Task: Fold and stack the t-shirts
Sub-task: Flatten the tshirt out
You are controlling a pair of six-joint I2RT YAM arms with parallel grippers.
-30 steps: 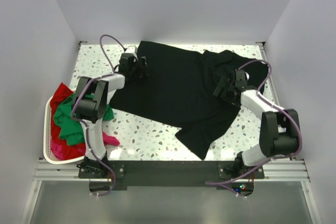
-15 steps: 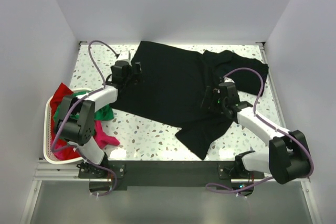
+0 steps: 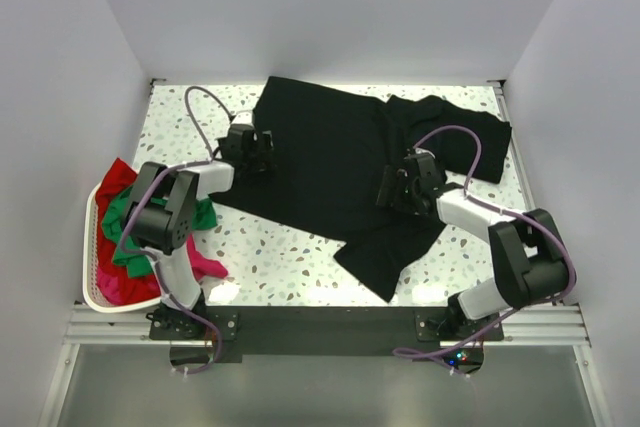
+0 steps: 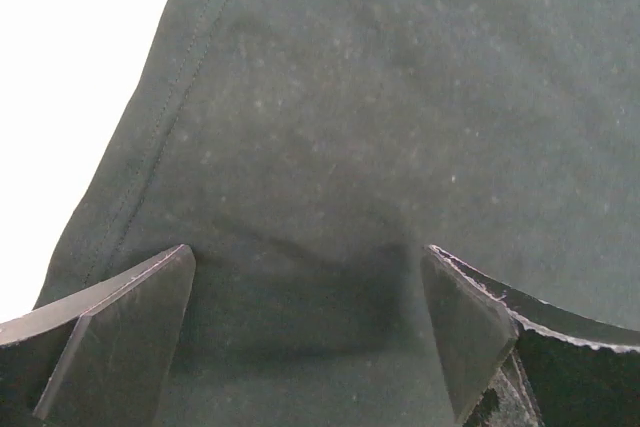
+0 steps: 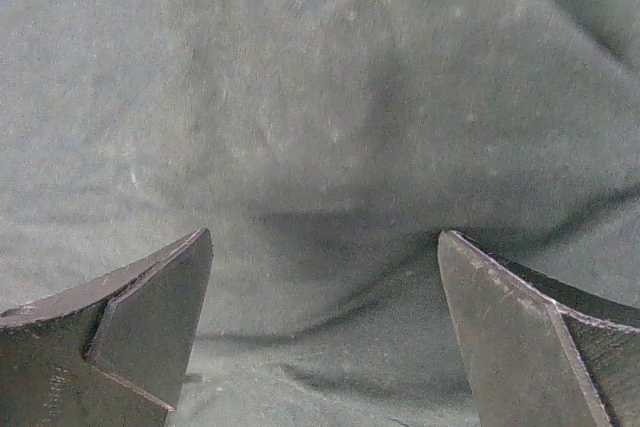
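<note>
A black t-shirt (image 3: 340,162) lies spread across the speckled table, one corner folded toward the front at the right. My left gripper (image 3: 262,144) hovers over the shirt's left edge, jaws wide apart with only cloth below them (image 4: 310,277). My right gripper (image 3: 392,187) sits over the shirt's right middle, also open, with a shallow wrinkle in the black cloth (image 5: 330,267) between its fingers. Green (image 3: 128,227), red (image 3: 112,179) and magenta (image 3: 205,265) t-shirts are heaped in and over the basket at the left.
A white plastic basket (image 3: 92,292) stands at the table's left front edge. Bare speckled table (image 3: 290,257) shows in front of the black shirt. White walls close in the left, back and right. Purple cables loop above both arms.
The right gripper has moved leftward and toward the front over the shirt. The left gripper shifted slightly along the shirt's left edge. Both stay open.
</note>
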